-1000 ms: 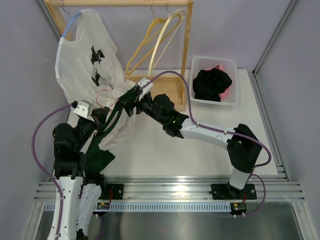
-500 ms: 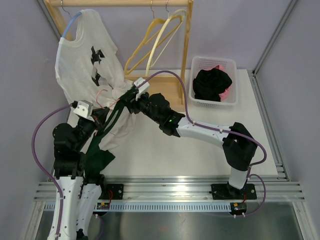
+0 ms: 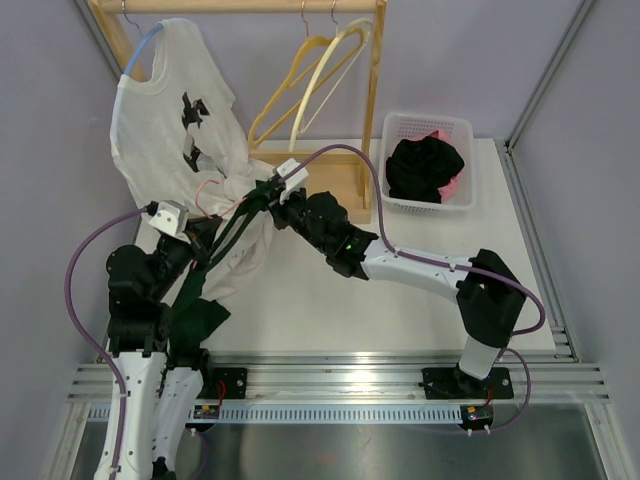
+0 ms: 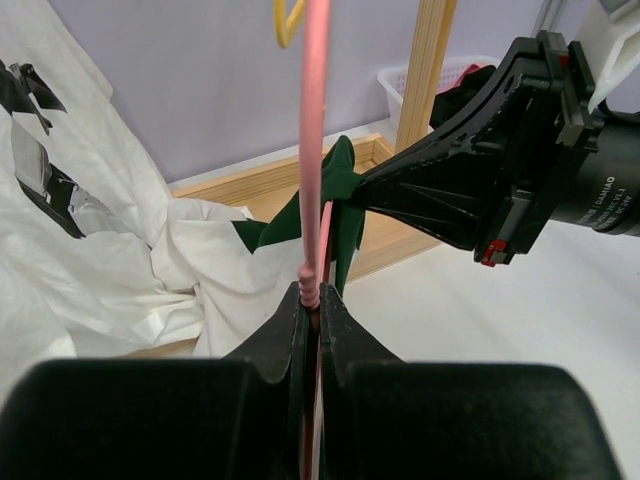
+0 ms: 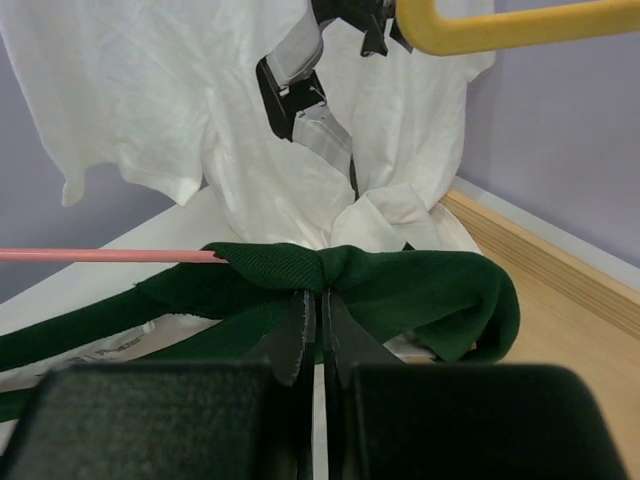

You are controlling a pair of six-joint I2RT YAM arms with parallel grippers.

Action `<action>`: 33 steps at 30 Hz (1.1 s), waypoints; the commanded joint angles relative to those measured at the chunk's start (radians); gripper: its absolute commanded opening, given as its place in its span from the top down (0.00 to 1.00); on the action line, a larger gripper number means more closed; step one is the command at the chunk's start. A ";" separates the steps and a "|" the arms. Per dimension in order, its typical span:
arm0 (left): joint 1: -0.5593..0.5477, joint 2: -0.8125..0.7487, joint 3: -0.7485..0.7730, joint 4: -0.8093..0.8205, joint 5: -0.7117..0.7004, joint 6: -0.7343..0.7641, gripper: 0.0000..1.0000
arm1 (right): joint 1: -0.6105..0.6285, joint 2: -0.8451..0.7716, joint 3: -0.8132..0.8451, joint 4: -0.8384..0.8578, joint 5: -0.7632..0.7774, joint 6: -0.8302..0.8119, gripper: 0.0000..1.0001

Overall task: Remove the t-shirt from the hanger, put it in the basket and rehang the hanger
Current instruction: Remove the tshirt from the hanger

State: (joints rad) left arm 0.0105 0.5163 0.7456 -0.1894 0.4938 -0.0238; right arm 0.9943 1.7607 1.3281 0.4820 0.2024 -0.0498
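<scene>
My left pincer [image 4: 312, 298] is clenched on the pink hanger [image 4: 316, 140]. My right pincer [image 5: 318, 300] pinches the green t-shirt [image 5: 420, 285], which hangs between them. The white basket [image 3: 428, 118] at far right holds black clothes [image 3: 425, 165].

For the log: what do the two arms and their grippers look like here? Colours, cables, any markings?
The left arm and right arm have black joint housings and white links. A purple cable loops along each to a white camera box at the wrist. The left gripper and right gripper have flat matte-black fingers. The right arm carries a green light, a red tab and white lettering.
</scene>
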 commanded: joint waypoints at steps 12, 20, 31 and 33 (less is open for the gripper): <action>0.002 0.013 0.121 -0.059 0.261 0.096 1.00 | 0.004 -0.251 -0.150 0.061 0.177 -0.102 1.00; 0.002 0.007 0.161 -0.116 0.336 0.145 1.00 | -0.005 -0.386 -0.248 0.070 0.262 -0.153 1.00; 0.002 0.010 0.253 -0.214 0.371 0.151 1.00 | -0.138 -0.449 -0.291 0.015 0.255 -0.096 1.00; 0.002 0.008 0.253 -0.213 0.370 0.153 1.00 | -0.169 -0.454 -0.297 0.007 0.230 -0.071 1.00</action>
State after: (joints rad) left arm 0.0105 0.5320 0.9543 -0.4049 0.8360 0.1127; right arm 0.8814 1.3571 1.0336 0.4679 0.4133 -0.1501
